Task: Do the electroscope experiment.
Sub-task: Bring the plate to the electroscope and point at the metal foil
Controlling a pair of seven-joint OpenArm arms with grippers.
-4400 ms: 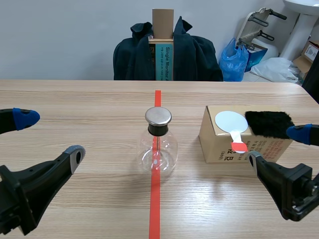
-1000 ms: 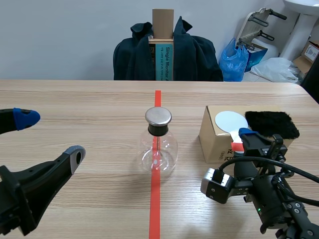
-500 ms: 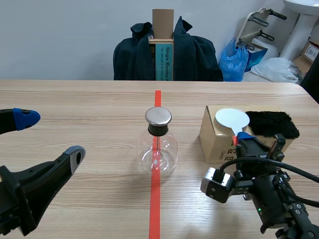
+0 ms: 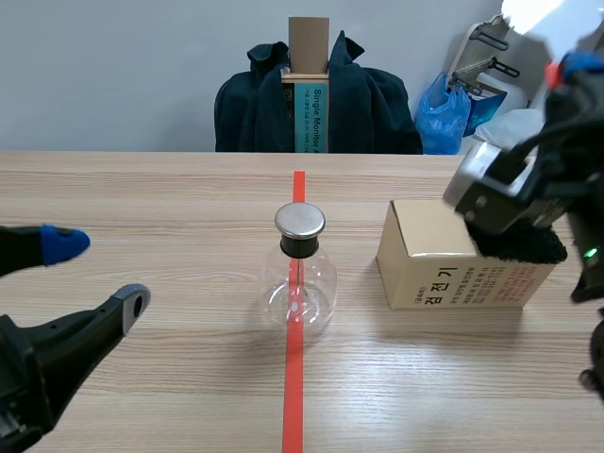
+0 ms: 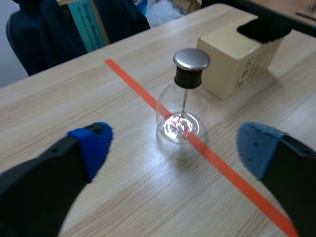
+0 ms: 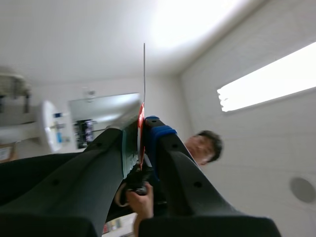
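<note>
The scene camera faces across the surface [image 4: 142, 208]. The left wrist camera looks down closer at the same electroscope [image 5: 180, 116]. The right wrist camera points up at the ceiling [image 6: 74, 29].

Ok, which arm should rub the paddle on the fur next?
Right. Its claw is shut on the paddle, held up over the box where the black fur lies. The left claw is open and empty, low at the near side, across the flask from the fur.

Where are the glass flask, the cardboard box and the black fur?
glass flask [image 4: 298, 288]: scene view, on its round body.
cardboard box [image 4: 425, 281]: scene view, on its front face.
black fur [image 5: 262, 29]: left wrist view, on its middle.
</note>
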